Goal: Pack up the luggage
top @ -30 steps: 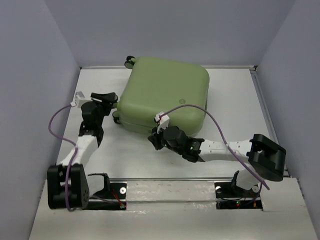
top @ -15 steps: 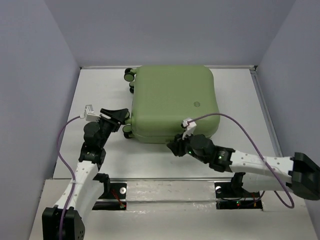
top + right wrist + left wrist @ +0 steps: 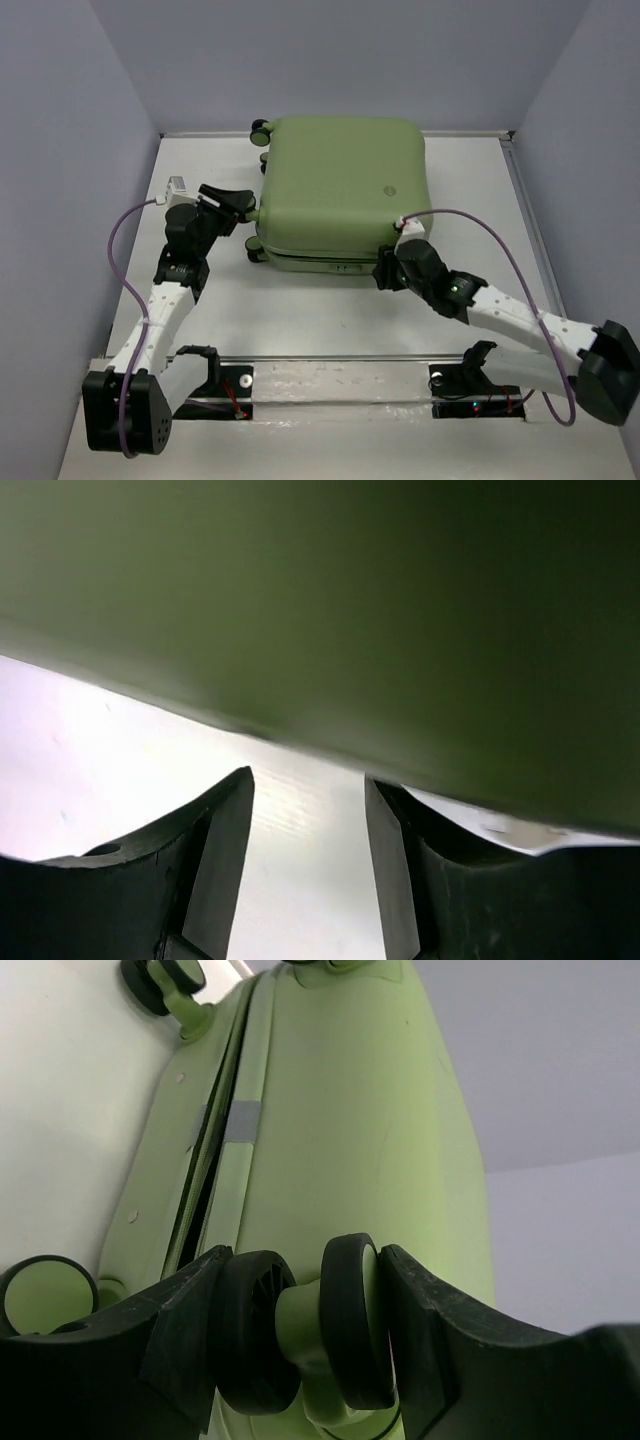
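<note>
The luggage (image 3: 340, 190), a light-green hard-shell suitcase, lies flat and closed at the back middle of the table, its round emblem (image 3: 393, 193) facing up. My left gripper (image 3: 245, 207) is at its left side, shut on a twin caster wheel (image 3: 250, 1330), with one finger pressed on each outer face. The left wrist view shows the shell (image 3: 380, 1140) and its seam running away from the left gripper (image 3: 305, 1260). My right gripper (image 3: 386, 272) is at the suitcase's near right corner, open. In the right wrist view the right gripper (image 3: 308, 790) holds nothing, and the blurred green shell (image 3: 350, 610) is just above.
Other caster wheels show at the back left corner (image 3: 260, 129) and the near left corner (image 3: 254, 256). Grey walls close the white table (image 3: 200, 300) on three sides. A metal rail (image 3: 340, 375) with both arm bases runs along the near edge.
The suitcase has turned square to the table and shifted back. My right gripper has opened and moved right to the near right corner. The left gripper kept its hold on the wheel.
</note>
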